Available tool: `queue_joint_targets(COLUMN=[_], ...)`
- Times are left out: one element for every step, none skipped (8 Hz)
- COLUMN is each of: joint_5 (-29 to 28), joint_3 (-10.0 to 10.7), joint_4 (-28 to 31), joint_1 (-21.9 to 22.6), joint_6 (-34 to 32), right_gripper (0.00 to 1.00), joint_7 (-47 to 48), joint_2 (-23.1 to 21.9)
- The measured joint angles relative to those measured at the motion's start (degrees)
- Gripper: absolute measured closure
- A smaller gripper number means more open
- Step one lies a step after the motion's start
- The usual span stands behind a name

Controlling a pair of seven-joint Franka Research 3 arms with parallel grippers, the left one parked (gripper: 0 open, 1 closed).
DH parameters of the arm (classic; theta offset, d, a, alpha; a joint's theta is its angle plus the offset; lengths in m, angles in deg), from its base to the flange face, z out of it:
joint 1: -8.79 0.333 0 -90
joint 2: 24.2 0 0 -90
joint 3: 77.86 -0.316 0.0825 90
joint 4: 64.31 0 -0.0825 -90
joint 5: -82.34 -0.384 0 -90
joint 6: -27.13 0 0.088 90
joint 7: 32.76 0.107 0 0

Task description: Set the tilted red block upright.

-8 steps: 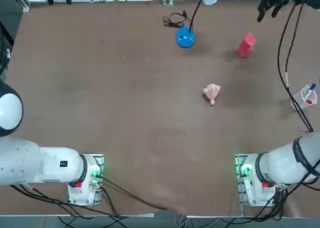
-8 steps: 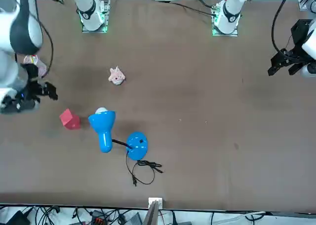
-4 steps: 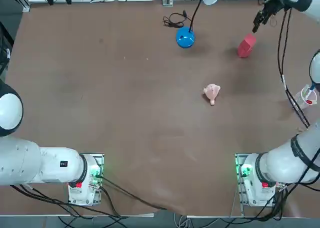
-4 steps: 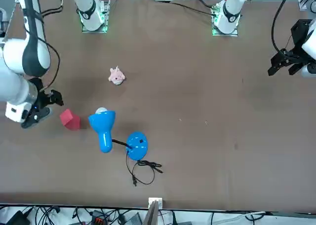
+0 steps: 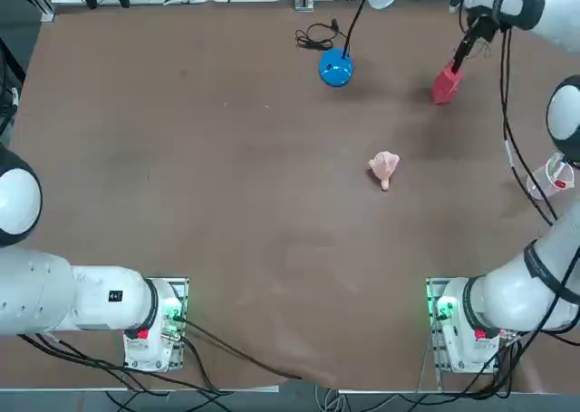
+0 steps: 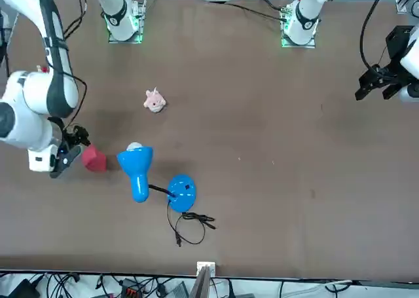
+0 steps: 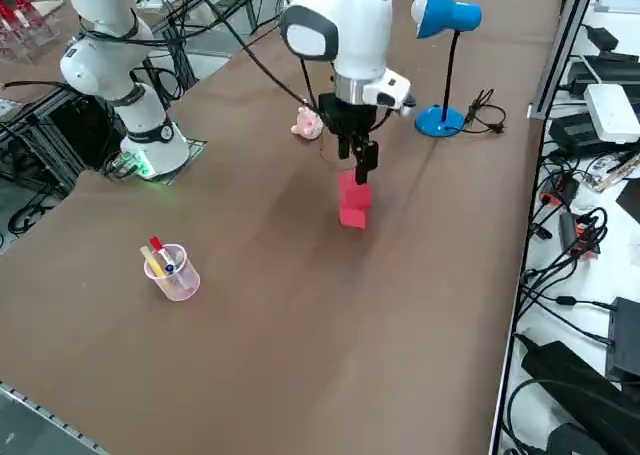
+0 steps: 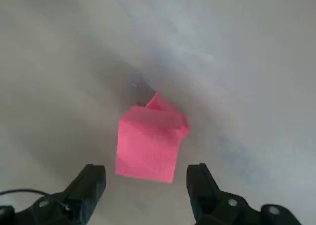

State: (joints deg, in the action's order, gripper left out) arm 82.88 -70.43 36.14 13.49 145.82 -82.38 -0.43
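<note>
Red block (image 8: 149,141) tilted on table (image 5: 227,177), just below claw | R gripper (image 8: 145,183) fingers apart, above it, not touching | pink toy (image 5: 384,167) well apart

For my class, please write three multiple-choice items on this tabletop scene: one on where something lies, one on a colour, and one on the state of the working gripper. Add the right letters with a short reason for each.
1. Where is the right gripper?
A. just above the red block
B. over the pink toy
C. beside the plastic cup

2. What colour is the desk lamp?
A. green
B. blue
C. white

3. How do the gripper's fingers stand?
A. shut on the block
B. shut with nothing between them
C. open, above the block, apart from it

Answers: 1 A, the right side view shows the gripper directly over the block. 2 B, the lamp's shade and base are blue. 3 C, the wrist view shows a gap between each finger and the block.
</note>
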Motion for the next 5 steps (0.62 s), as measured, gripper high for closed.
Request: queue_joint_targets(joint_5=[0.0,0.0,0.0,-0.04,-0.13], joint_3=[0.0,0.0,0.01,0.04,0.07], joint_4=[0.0,0.0,0.0,0.01,0.08], joint_1=[-0.01,-0.01,-0.04,-0.11,-0.16], joint_6=[0.59,0.93,1.06,1.08,1.08], right_gripper=[0.0,0.0,0.0,0.0,0.0], joint_7=[-1.15,-1.34,-1.34,-1.11,-0.18], joint_2=[0.63,1.0,1.2,1.33,1.39])
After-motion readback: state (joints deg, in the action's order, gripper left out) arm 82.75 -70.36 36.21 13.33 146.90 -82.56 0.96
